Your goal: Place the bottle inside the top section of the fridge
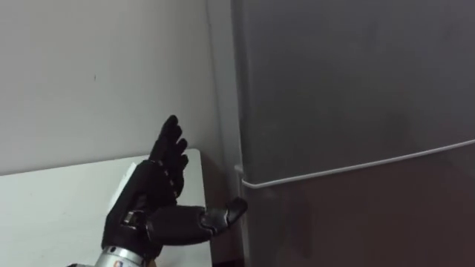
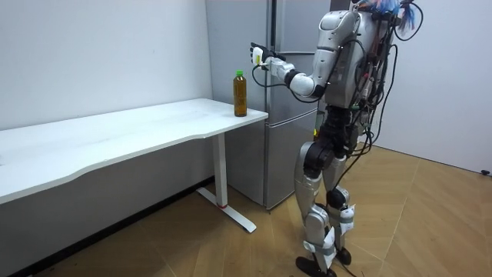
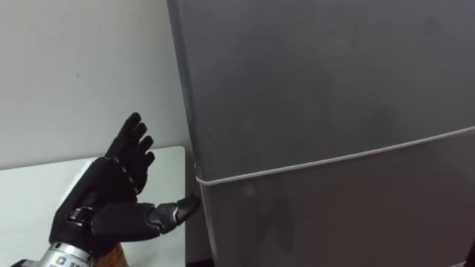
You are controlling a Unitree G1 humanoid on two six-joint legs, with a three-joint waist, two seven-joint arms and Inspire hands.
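A bottle of amber drink with a green cap stands upright on the white table's corner nearest the fridge. The grey fridge has both doors shut, and a pale seam divides the upper door from the lower one. My left hand is raised beside the fridge's left edge, open, fingers spread and pointing up. Its thumb reaches toward the edge just below the seam. It holds nothing. In the room view this hand is above and to the right of the bottle.
I stand on the wooden floor facing the fridge, at the table's end. A plain white wall runs behind the table. The tabletop stretches off to my left.
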